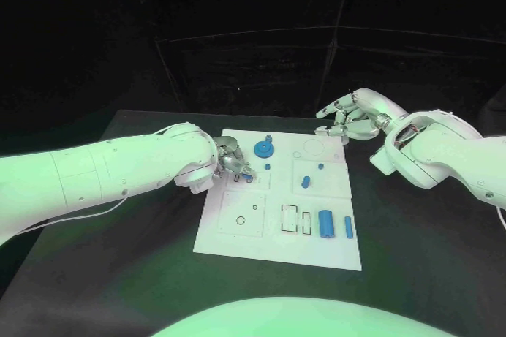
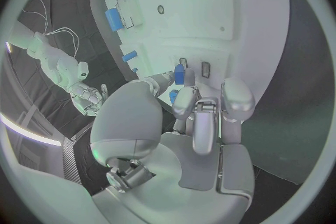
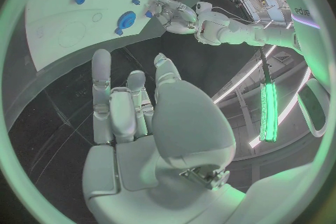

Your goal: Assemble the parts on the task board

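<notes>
The left hand (image 1: 231,160) was down on the left side of the task board (image 1: 238,238), its fingers (image 2: 183,102) pinching a small blue part (image 2: 179,74) upright at a slot there. The right hand (image 1: 355,115) hovered off the board's far right corner, fingers partly curled and holding nothing. Other parts lay on the board: a blue gear (image 1: 264,147) at the far side, a short peg (image 1: 306,181) near the middle, and two long pegs (image 1: 327,224) at the near right. The main risk seemed to be the pinched part tipping or jamming if it were pressed in misaligned, or slipping from the narrow grip and rolling off onto the black surface (image 1: 105,278).
</notes>
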You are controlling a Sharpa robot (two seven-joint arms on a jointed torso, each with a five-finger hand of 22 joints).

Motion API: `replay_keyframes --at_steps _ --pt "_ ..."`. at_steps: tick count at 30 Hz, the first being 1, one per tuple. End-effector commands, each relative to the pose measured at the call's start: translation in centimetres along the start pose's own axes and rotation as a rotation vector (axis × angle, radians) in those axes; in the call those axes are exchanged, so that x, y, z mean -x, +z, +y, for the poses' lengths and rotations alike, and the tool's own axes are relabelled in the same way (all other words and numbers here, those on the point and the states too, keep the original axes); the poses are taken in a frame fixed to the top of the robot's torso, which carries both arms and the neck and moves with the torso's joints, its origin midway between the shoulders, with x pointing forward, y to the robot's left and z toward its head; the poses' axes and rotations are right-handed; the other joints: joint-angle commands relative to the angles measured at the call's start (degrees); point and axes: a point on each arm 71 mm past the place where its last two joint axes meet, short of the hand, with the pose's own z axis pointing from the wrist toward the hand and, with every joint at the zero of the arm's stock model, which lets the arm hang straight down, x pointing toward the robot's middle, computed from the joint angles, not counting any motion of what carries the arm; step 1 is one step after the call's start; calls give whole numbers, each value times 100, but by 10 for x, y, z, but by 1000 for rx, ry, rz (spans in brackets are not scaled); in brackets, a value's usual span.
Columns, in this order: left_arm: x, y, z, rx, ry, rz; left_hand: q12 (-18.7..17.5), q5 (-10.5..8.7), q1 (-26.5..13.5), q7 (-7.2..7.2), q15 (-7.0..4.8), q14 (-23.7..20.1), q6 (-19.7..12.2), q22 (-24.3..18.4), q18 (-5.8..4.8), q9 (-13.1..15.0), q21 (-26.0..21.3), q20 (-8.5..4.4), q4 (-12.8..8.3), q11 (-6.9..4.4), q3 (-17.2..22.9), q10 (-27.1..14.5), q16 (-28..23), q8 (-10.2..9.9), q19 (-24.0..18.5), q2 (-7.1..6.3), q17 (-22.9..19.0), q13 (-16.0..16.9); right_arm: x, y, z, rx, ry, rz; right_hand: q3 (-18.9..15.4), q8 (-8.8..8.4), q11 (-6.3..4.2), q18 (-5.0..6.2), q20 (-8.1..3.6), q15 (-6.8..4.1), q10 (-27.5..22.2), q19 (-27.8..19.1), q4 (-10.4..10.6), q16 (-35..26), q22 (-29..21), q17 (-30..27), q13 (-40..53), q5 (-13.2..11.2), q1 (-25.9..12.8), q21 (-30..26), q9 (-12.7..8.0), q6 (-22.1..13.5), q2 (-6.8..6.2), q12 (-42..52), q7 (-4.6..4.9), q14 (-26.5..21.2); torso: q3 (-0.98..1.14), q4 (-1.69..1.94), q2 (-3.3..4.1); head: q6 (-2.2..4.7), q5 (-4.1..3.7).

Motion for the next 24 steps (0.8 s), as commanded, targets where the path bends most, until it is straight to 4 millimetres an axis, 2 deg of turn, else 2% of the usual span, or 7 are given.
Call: replay_keyframes --at_steps 1,10,24 --pt "2 0 -1 0 21 -38 35 -2 -4 -28 -5 595 13 -3 -106 10 15 10 -832 -12 885 47 18 38 6 54 1509 1 1 0 2 12 -3 -4 -31 30 11 81 -9 -54 -64 28 1 -43 -14 -34 -74 23 62 -48 2 -42 -12 -59 -1 16 0 -1 3 -14 -12" --pt "-3 1 -3 2 33 -22 37 -4 -11 -29 -4 595 14 2 -107 12 18 10 -835 -13 890 49 18 42 9 50 1509 3 1 0 1 14 -1 -8 -38 34 11 80 -9 -55 -64 31 7 -59 -24 -43 -94 27 70 -63 2 -45 -8 -72 -2 17 2 -8 8 -22 -20" --pt "-6 2 -3 13 80 26 7 -10 -34 -36 -6 595 12 2 -107 20 16 9 -873 -18 913 38 18 56 9 13 1509 -42 2 0 1 13 0 -8 -38 34 11 80 -9 -55 -64 31 7 -59 -24 -43 -94 27 70 -63 2 -45 -8 -72 -2 17 3 1 10 -29 -27"
